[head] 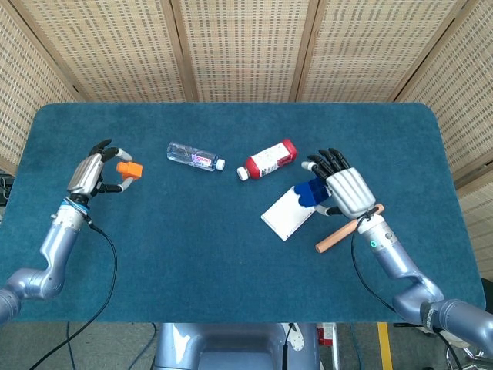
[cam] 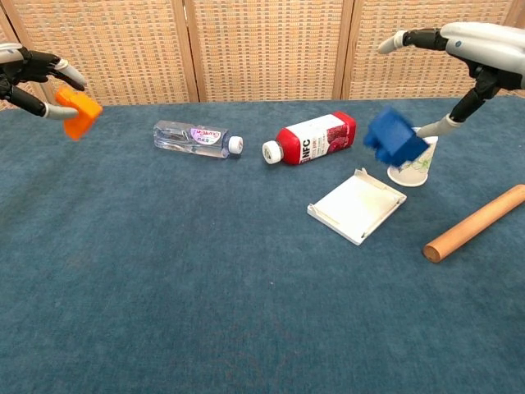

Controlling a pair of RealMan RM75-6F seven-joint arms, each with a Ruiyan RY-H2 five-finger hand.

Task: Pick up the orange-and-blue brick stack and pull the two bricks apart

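Observation:
The two bricks are apart. The orange brick [head: 129, 169] [cam: 79, 112] is pinched between the thumb and a finger of my left hand [head: 91, 171] [cam: 29, 75], low over the table's left side. The blue brick [head: 312, 193] [cam: 394, 138] hangs tilted in the air above the white box, in front of the paper cup. It touches only the thumb tip of my right hand [head: 347, 190] [cam: 484, 45]. That hand's other fingers are spread well above the brick and do not touch it.
A clear water bottle [cam: 195, 137] and a red juice bottle [cam: 312, 137] lie at the table's middle back. A white box [cam: 357, 205] lies open beside a paper cup [cam: 417, 168]. A wooden rod [cam: 476, 222] lies at the right.

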